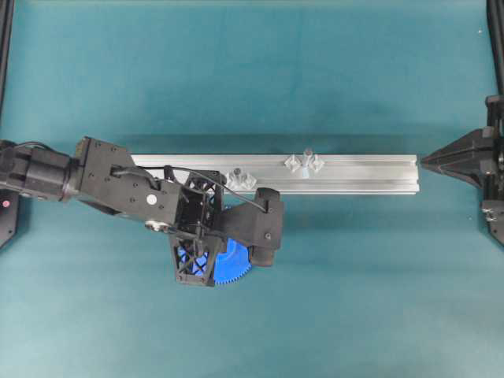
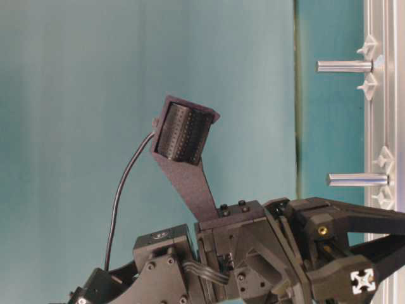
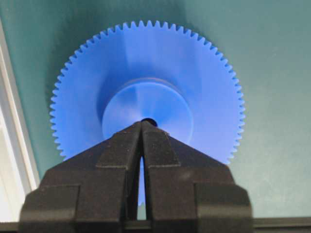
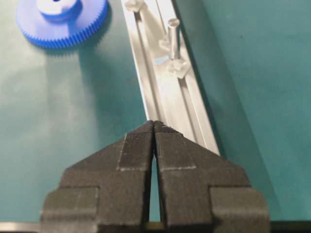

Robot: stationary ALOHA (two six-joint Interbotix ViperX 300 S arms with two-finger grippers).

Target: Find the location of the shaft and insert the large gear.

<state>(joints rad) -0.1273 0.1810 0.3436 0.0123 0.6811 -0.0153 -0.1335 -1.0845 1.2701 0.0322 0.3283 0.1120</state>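
At lower centre of the overhead view your left pincer (image 1: 206,264), pressed together and holding nothing, covers most of the large gear (image 1: 235,264) on the counter (image 1: 354,299). The shaft (image 1: 305,157) stands on the aluminium rail (image 1: 370,175). At right, your right pincer (image 1: 425,161) is pressed together.

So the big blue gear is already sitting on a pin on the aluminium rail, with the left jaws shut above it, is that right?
Not quite. The large gear lies flat on the teal mat beside the aluminium rail, not on a pin; the overhead view shows it. The left gripper does have its jaws shut above it.
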